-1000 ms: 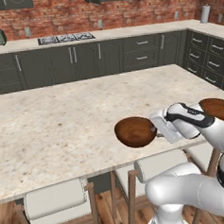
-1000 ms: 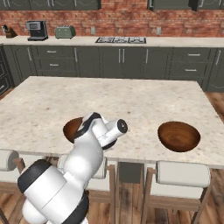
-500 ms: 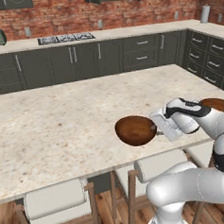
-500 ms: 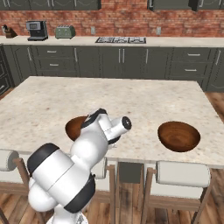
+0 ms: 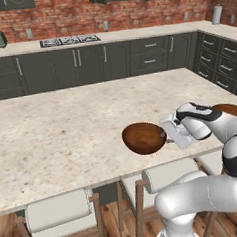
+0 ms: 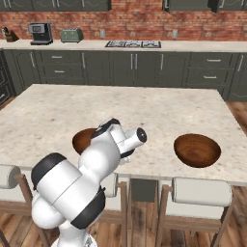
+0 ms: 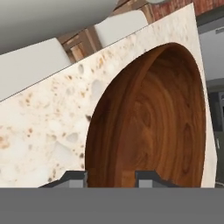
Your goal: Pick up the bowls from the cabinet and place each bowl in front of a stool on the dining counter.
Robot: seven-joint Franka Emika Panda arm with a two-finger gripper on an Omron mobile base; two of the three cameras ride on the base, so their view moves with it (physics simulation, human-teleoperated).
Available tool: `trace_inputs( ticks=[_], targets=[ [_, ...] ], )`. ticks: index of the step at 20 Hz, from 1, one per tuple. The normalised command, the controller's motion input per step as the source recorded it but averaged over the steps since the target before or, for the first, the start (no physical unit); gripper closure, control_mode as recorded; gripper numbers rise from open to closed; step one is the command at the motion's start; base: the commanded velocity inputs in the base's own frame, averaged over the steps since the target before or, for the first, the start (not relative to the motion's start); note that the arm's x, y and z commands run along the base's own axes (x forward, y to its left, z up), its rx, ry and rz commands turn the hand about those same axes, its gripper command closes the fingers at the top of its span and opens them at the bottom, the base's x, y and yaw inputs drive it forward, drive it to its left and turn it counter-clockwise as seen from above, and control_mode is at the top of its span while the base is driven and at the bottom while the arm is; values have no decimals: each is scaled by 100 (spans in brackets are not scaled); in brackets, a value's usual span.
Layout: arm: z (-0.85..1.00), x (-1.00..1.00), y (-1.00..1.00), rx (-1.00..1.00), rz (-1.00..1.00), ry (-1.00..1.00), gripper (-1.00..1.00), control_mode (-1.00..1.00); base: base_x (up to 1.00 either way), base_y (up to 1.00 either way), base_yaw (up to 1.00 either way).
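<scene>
The hand [image 5: 166, 133] sat low at the right rim of a dark reddish-brown wooden bowl [image 5: 144, 138], its fingers [image 7: 74, 178] straddling that rim, though whether they pinched it could not be told. That bowl rested on the beige speckled tabletop [image 5: 65, 119] near its front edge, above a white-cushioned stool [image 5: 169, 173]. The second bowl [image 6: 197, 150] stood well apart along the same edge, in front of another stool [image 6: 202, 192].

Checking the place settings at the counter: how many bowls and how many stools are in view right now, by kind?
Bowls: 2, one by the claw at, the other at.
Stools: 3, at and.
Total: 5
</scene>
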Motion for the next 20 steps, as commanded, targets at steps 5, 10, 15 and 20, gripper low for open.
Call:
trace_inputs(
  ticks=[5, 10, 15, 20],
  targets=[
    [-2, 0, 0, 0, 1, 0, -100, -100, 0, 0, 0],
    [6, 0, 0, 0, 0, 0, -100, -100, 0, 0, 0],
    [61, -28, 0, -14, 4, -2, -100, -100, 0, 0, 0],
    [91, -80, 0, -38, 14, -14, -100, -100, 0, 0, 0]
  ],
)
